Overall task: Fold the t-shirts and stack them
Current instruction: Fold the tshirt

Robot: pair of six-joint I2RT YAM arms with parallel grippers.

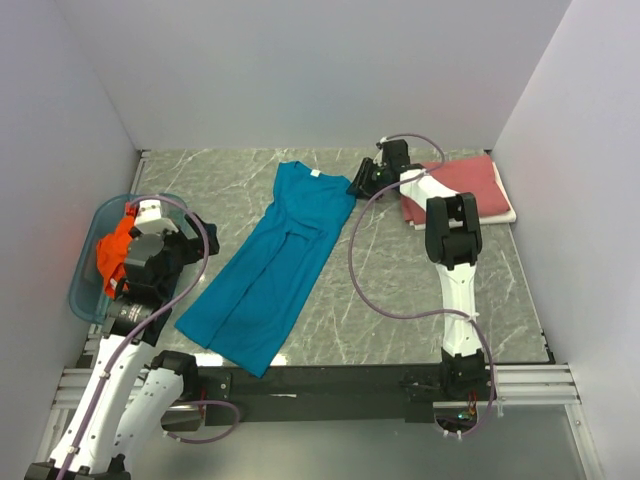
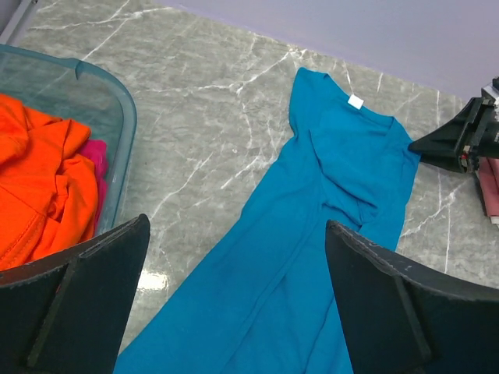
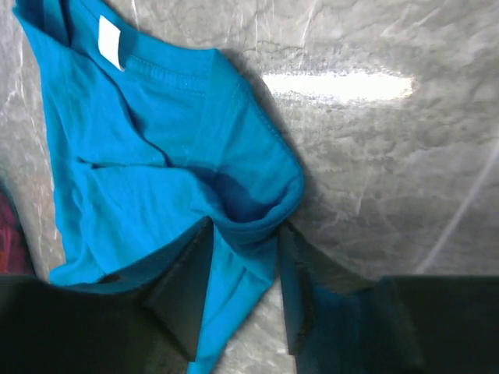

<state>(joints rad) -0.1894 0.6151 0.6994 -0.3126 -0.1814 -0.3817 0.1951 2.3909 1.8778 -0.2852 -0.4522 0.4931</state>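
The teal t-shirt [image 1: 270,270] lies long and partly folded on the marble table, collar at the far end; it also shows in the left wrist view [image 2: 312,257] and the right wrist view [image 3: 140,156]. My right gripper [image 1: 358,185] [image 3: 245,230] is at the shirt's far right sleeve, jaws closing on the bunched sleeve edge. The dusty red t-shirt [image 1: 460,185] lies folded at the far right. The orange t-shirt [image 1: 115,250] [image 2: 39,179] sits crumpled in the tub. My left gripper [image 1: 180,240] [image 2: 238,226] is open and empty in the air by the tub's right side.
The translucent blue tub [image 1: 85,290] [image 2: 117,117] stands at the left edge and also holds a bit of magenta cloth [image 2: 93,156]. White walls close in the table on three sides. A pale layer [image 1: 505,214] shows under the red shirt.
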